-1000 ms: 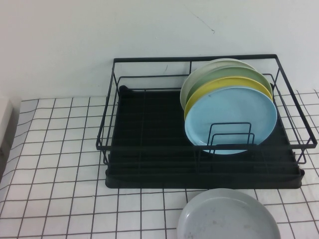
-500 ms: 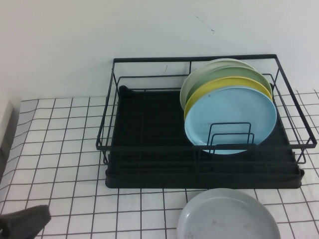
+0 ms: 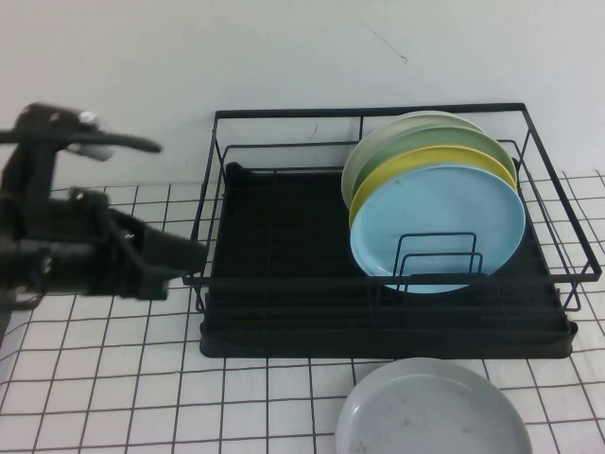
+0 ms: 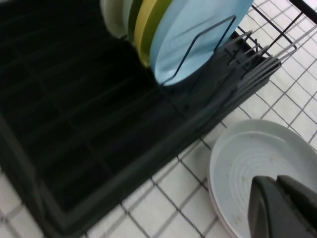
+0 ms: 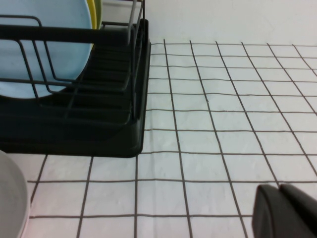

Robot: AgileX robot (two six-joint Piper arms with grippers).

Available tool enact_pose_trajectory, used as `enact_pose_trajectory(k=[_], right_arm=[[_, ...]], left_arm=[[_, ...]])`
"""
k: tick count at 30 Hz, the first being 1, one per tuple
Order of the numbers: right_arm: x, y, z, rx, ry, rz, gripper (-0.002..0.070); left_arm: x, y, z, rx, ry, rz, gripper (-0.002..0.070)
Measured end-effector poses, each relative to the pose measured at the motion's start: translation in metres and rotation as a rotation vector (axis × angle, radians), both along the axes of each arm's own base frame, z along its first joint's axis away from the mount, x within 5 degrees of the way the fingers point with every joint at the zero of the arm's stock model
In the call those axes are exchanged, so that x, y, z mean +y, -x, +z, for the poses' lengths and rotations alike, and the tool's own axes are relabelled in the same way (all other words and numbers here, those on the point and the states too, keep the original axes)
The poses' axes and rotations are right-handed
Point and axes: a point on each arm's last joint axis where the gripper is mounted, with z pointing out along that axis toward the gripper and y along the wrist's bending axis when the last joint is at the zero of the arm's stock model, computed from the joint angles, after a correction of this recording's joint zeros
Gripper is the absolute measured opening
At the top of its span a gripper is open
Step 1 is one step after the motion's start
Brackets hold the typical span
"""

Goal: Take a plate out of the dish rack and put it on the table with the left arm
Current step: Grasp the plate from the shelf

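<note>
The light blue plate [image 3: 440, 224] stands upright at the front of a stack in the black wire dish rack [image 3: 284, 274], held by wire dividers; it also shows in the left wrist view [image 4: 198, 34] and the right wrist view [image 5: 44, 44]. Behind it stand a yellow plate [image 3: 416, 163] and pale green plates. My left gripper [image 3: 184, 257] is shut and empty, raised above the table [image 3: 113, 397] just left of the rack's left edge. My right gripper [image 5: 280, 191] is shut and empty, low over the cloth to the right of the rack; it does not show in the high view.
A grey plate [image 3: 433, 411] lies flat on the cloth in front of the rack, also in the left wrist view [image 4: 262, 153]. The left half of the rack's drip tray [image 3: 274, 236] holds nothing. A white wall stands behind the rack.
My left arm has risen from the bottom left corner and swung up and right, its gripper now at the rack's left edge. The plates have not moved.
</note>
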Motion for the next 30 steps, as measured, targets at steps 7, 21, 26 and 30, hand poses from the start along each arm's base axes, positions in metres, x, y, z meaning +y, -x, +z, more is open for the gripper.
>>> enact_pose_trajectory(k=[7,21,26,30], right_arm=[[0.000,0.000,0.000,0.000,0.000,0.000,-0.0001],[0.000,0.000,0.000,0.000,0.000,0.000,-0.0001],[0.000,0.000,0.000,0.000,0.000,0.000,-0.0001],[0.000,0.000,0.000,0.000,0.000,0.000,-0.0001]], left_arm=[[-0.063,-0.055,0.004,-0.125,-0.065,-0.252,-0.0003],[-0.132,-0.147,-0.017,-0.320,-0.067,-0.621,0.0318],[-0.140,-0.165,-0.028,-0.352,-0.081,-0.659,0.0368],[-0.144,-0.171,-0.034,-0.346,-0.074,-0.696,0.0350]])
